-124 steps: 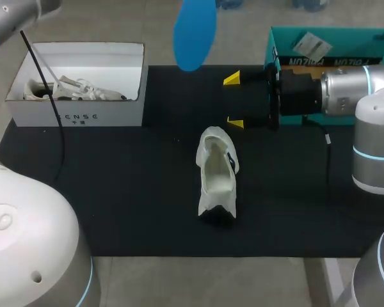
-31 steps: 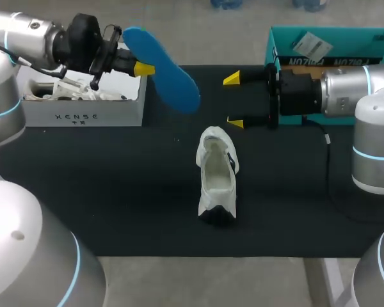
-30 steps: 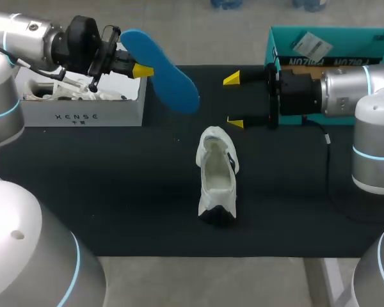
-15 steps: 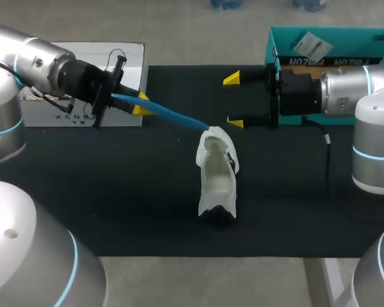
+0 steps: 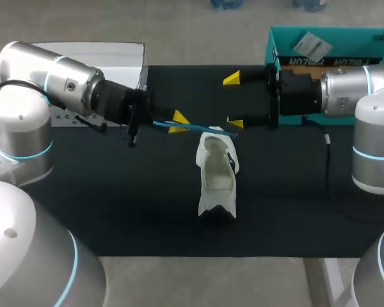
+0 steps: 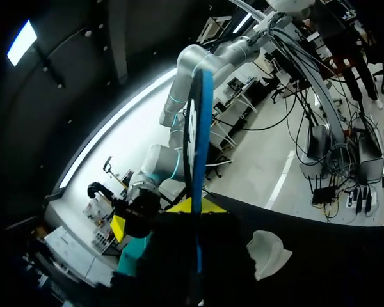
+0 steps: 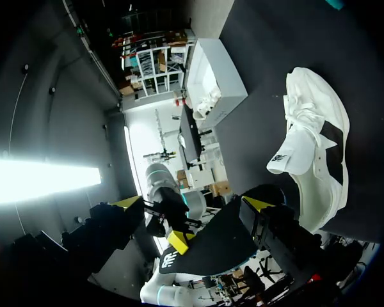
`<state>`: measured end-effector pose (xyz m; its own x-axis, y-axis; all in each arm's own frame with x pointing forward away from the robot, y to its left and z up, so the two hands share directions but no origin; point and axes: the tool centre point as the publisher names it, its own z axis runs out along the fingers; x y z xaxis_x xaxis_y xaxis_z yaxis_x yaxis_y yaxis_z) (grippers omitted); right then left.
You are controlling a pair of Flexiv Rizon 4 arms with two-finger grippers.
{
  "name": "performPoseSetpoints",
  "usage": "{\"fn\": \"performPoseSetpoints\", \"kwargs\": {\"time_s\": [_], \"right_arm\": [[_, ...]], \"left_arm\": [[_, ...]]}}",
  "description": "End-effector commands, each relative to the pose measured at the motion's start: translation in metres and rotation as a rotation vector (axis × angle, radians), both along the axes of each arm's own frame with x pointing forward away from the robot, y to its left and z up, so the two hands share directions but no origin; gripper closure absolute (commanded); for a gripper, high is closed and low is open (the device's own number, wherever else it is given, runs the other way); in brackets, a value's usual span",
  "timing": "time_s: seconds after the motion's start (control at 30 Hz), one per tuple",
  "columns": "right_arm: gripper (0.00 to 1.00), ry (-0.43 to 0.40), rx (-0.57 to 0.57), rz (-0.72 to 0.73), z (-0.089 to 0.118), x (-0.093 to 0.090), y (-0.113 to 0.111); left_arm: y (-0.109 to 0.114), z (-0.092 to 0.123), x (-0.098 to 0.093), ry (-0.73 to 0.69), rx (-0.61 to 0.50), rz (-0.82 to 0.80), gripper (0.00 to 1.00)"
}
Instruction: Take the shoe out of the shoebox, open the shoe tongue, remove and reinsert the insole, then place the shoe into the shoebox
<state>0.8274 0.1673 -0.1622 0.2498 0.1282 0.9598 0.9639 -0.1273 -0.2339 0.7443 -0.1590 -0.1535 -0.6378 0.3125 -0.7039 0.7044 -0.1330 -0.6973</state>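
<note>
One step in hand, reinsertion — left pincer (image 5: 177,121) clamps the insole (image 5: 205,128), tip ahead and well above the shoe (image 5: 216,176); right pincer (image 5: 232,101) gapes.

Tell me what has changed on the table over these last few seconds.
The left hand, shut on the blue insole, swung down from the far side of the table to the white shoe, bringing the insole's tip over it. The open right hand, shoe and shoebox stayed put.
</note>
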Motion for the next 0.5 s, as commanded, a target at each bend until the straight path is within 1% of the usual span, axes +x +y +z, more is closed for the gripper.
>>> {"fn": "performPoseSetpoints", "kwargs": {"time_s": [0.03,0.13,0.2,0.37,0.5], "right_arm": [[0.0,0.001,-0.003,0.0,0.0,0.0,0.001],[0.0,0.001,-0.003,0.0,0.0,0.0,0.001],[0.0,0.001,-0.003,0.0,0.0,0.0,0.001],[0.0,0.001,-0.003,0.0,0.0,0.0,0.001],[0.0,0.001,-0.003,0.0,0.0,0.0,0.001]], "left_arm": [[-0.008,0.003,-0.01,-0.026,-0.006,0.115,1.0],[-0.002,0.009,-0.004,-0.068,0.028,0.155,1.0],[0.006,0.017,0.002,-0.08,0.038,0.178,1.0],[0.035,0.033,0.015,-0.118,0.071,0.232,1.0],[0.053,0.038,0.023,-0.153,0.083,0.276,1.0]]}}
